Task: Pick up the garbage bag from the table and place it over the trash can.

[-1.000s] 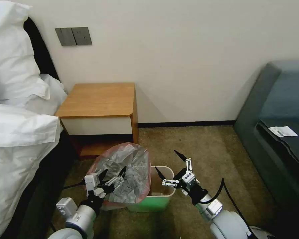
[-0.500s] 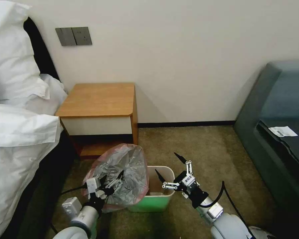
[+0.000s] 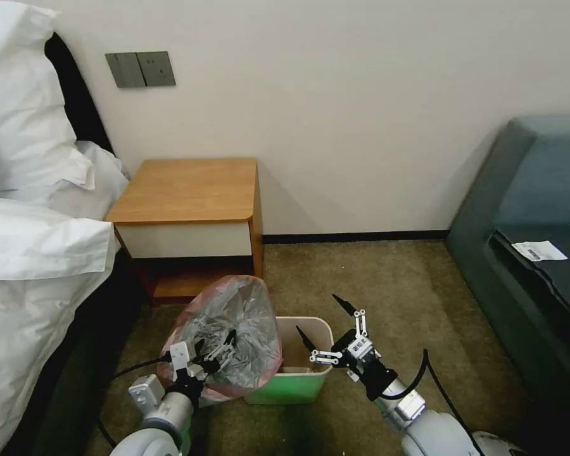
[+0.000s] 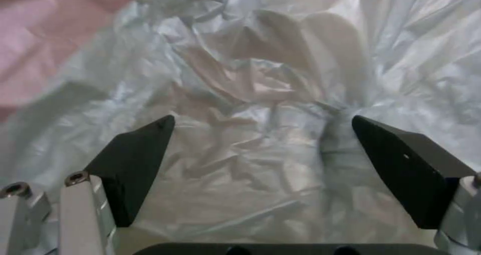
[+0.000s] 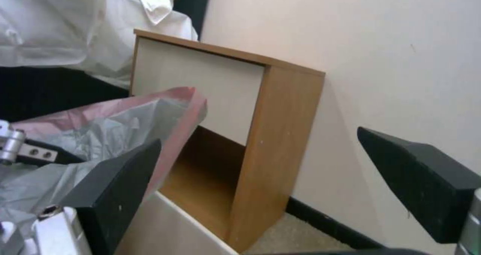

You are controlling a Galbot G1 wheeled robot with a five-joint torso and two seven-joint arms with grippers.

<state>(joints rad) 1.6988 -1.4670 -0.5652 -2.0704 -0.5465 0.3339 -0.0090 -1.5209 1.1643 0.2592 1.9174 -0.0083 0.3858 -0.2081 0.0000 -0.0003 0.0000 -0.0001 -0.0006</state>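
While the garbage bag (image 3: 234,339) billows over the trash can's (image 3: 297,380) left part, its pink rim up, the can's right part is uncovered, cream inside showing. Left gripper (image 3: 212,347) sits w/ fingers spread, poked into the bag's crinkly grey plastic (image 4: 260,134); no clamp on it visible. Right gripper (image 3: 326,323) hangs over the can's right rim, jaws wide apart, nothing held. Table (image 3: 183,196) stands just behind the can, against the wall, top bare.

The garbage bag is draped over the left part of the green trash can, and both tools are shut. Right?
Not quite. The garbage bag does cover the trash can's left part, but the left tool and right tool are open, as the wrist views show.
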